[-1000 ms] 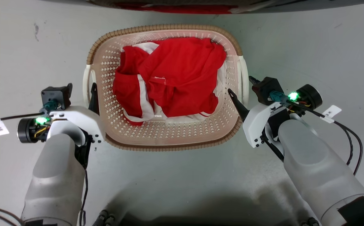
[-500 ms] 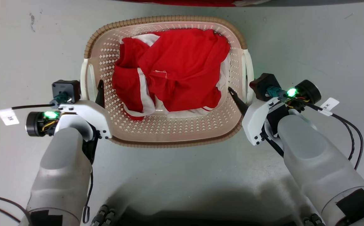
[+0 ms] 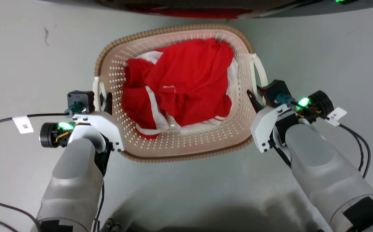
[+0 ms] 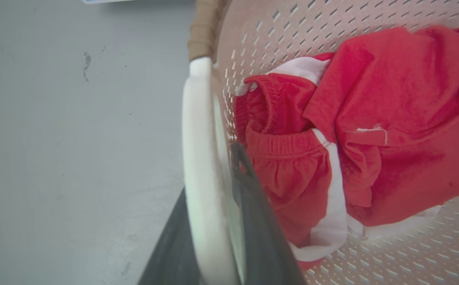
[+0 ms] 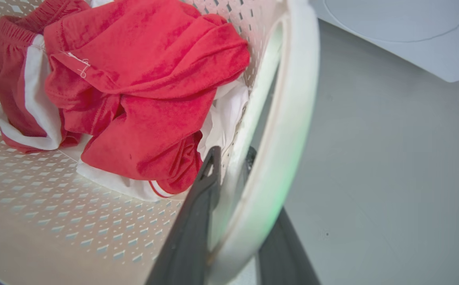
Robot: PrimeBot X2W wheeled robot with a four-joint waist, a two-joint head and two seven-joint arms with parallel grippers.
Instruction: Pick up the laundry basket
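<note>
Change: over the last second I see the inner finger of the right gripper (image 3: pixel 254 95) closing from well inside the basket wall to just beside the right handle (image 3: pixel 261 72). The left gripper (image 3: pixel 105 98) has moved in on the left handle (image 3: pixel 97 88). The floor mark (image 3: pixel 46 32) has shifted too, so part of this is the head camera moving.
Left jaws: nearly closed, with the white handle (image 4: pixel 197 158) pinched between the two dark fingers.
Right jaws: likewise narrow, one finger on each side of the handle (image 5: pixel 288 118), apparently clamped.
Basket: the laundry basket (image 3: pixel 173 158) sits at centre frame, skewed with its right end higher in the picture. The red clothes (image 3: pixel 180 83) are heaped inside.
Lift: I cannot tell whether it has left the floor (image 3: pixel 28 80).
Meaning: I judge both grasps made; what remains is raising both arms evenly.
</note>
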